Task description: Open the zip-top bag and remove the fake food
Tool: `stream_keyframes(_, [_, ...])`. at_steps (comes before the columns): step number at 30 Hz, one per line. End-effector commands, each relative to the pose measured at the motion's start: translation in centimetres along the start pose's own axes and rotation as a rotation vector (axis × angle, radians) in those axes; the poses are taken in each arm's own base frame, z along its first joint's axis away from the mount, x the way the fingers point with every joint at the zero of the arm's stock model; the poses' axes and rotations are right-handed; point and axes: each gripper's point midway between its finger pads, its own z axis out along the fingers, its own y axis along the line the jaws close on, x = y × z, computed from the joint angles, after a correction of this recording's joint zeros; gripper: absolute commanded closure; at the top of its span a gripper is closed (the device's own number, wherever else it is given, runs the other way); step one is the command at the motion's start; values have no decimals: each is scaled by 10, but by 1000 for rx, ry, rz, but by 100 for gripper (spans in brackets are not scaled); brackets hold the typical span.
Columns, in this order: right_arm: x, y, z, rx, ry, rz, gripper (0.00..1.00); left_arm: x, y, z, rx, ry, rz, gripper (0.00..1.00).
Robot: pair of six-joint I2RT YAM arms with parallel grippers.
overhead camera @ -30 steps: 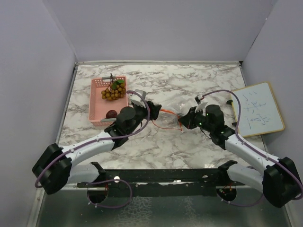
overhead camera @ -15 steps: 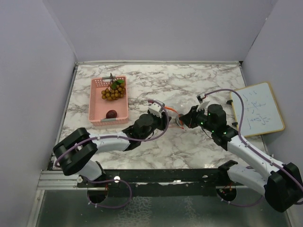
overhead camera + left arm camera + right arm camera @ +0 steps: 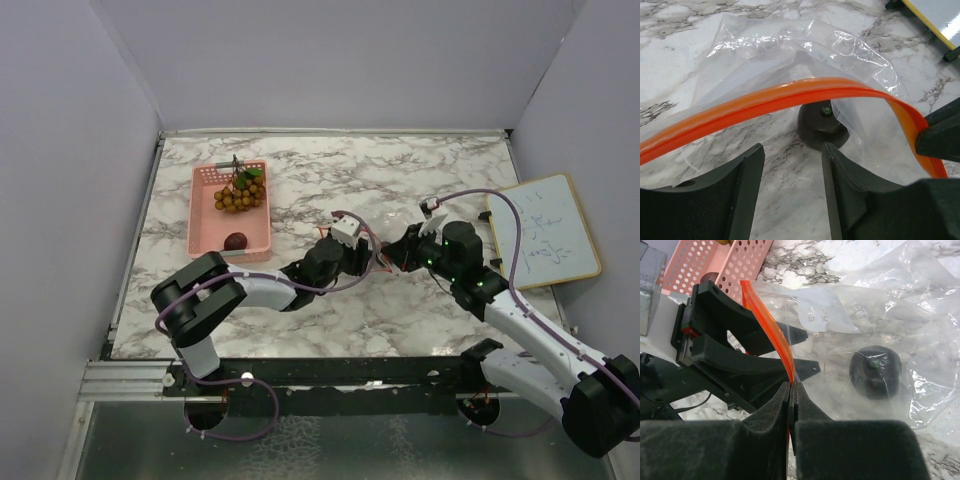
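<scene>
— Where's the zip-top bag?
— Middle of the table, a dark round thing inside. The right gripper is clamped on its orange zip strip; the left gripper is parted.
— The fake food?
— The grape bunch and maroon fruit are in the pink basket, by the left edge.

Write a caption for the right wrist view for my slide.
Right pincer clamps the orange zip strip of the zip-top bag; a dark round item lies inside.

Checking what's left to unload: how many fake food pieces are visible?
3: a grape bunch and a maroon fruit in the pink basket, one dark round fruit inside the zip-top bag.
</scene>
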Motion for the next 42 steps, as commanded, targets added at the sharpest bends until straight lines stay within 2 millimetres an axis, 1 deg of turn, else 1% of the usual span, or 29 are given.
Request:
stream_keyframes(1, [-14, 8, -2, -16, -36, -17, 99, -11, -19, 17, 59, -45, -45, 45])
stream_keyframes(3, [-13, 8, -1, -18, -32, -15, 99, -10, -25, 21, 81, -46, -60, 43])
stream_keyframes(7, [-10, 6, -1, -15, -29, -13, 99, -5, -34, 28, 116, -40, -80, 42])
stream_keyframes(15, [-12, 11, -3, -36, -34, -12, 99, 11, -43, 41, 152, -5, -102, 40])
stream_keyframes(20, [-11, 13, -3, -49, -28, -7, 99, 10, -48, 49, 161, -20, -138, 33])
stream_keyframes(27, [-10, 14, -3, -52, -25, -5, 99, 15, -61, 58, 213, -21, -162, 19])
stream_keyframes(32, [-7, 13, -2, -54, -19, -4, 99, 23, -73, 64, 277, -2, -166, 16])
stream_keyframes(35, [-7, 13, -2, -56, -18, -4, 99, 19, -84, 61, 350, -42, -191, 16])
stream_keyframes(38, [-5, 12, -1, -52, -12, -6, 99, 13, -90, 56, 395, -88, -213, 17])
stream_keyframes(42, [-3, 13, -2, -62, -9, -6, 99, 11, -94, 63, 408, -99, -207, 14])
